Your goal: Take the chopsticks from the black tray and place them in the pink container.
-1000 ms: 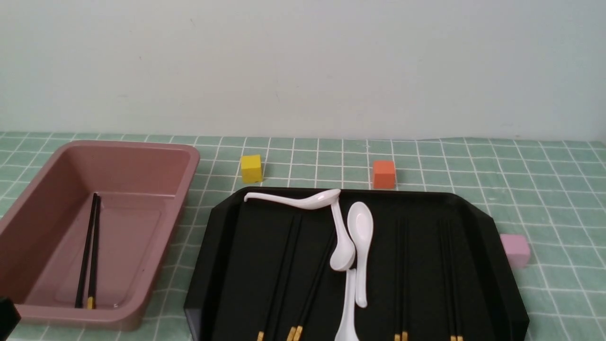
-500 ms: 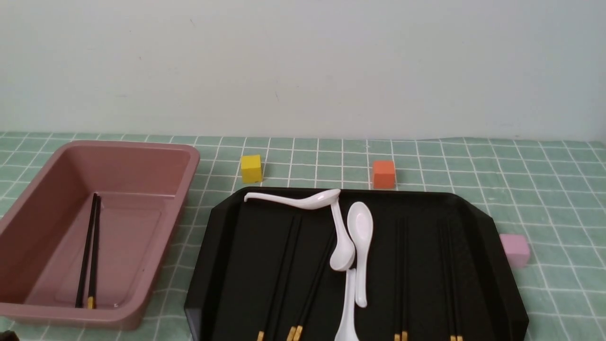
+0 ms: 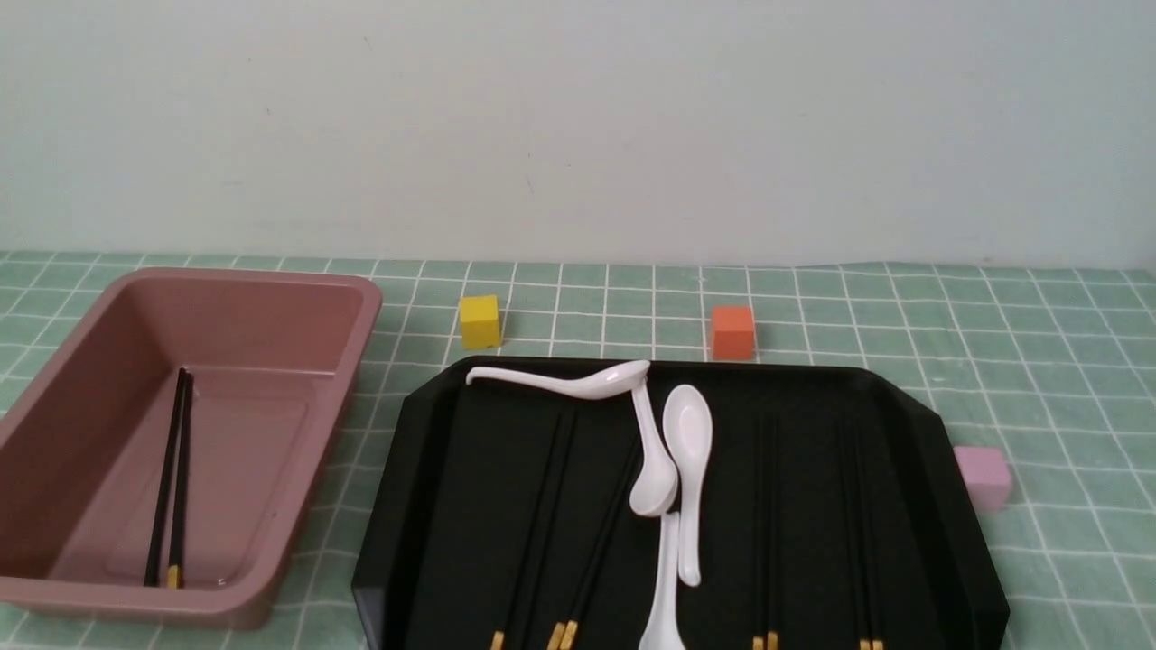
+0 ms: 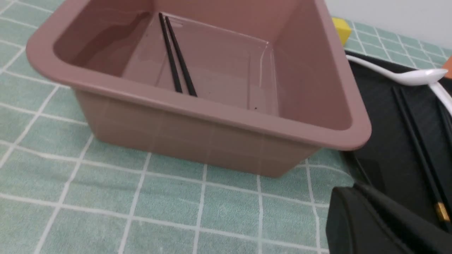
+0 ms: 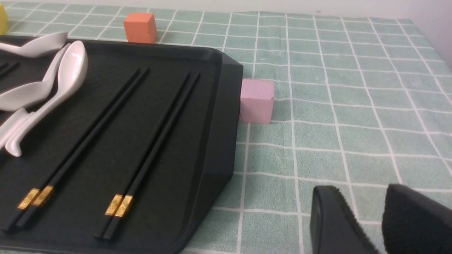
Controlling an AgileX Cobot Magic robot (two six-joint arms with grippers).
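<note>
The pink container (image 3: 357, 311) stands at the left with one pair of chopsticks (image 3: 172, 478) lying on its floor, also seen in the left wrist view as chopsticks (image 4: 176, 56). The black tray (image 3: 921, 506) holds several more chopsticks: some left of the spoons (image 3: 542, 533) and two pairs right of them (image 5: 95, 134), (image 5: 159, 137). My left gripper (image 4: 353, 187) hangs shut and empty over the cloth between the container's near corner and the tray. My right gripper (image 5: 362, 192) is open and empty over the cloth, right of the tray. Neither gripper shows in the front view.
Four white soup spoons (image 3: 686, 469) lie in the tray's middle, overlapping. A yellow cube (image 3: 480, 321) and an orange cube (image 3: 732, 332) stand behind the tray. A pale pink cube (image 3: 983, 477) sits against the tray's right edge. A wall closes the back.
The dark tip of my left gripper at the front view's lower left corner has drawn back out of that view. Chopsticks, spoons and cubes have not moved.
</note>
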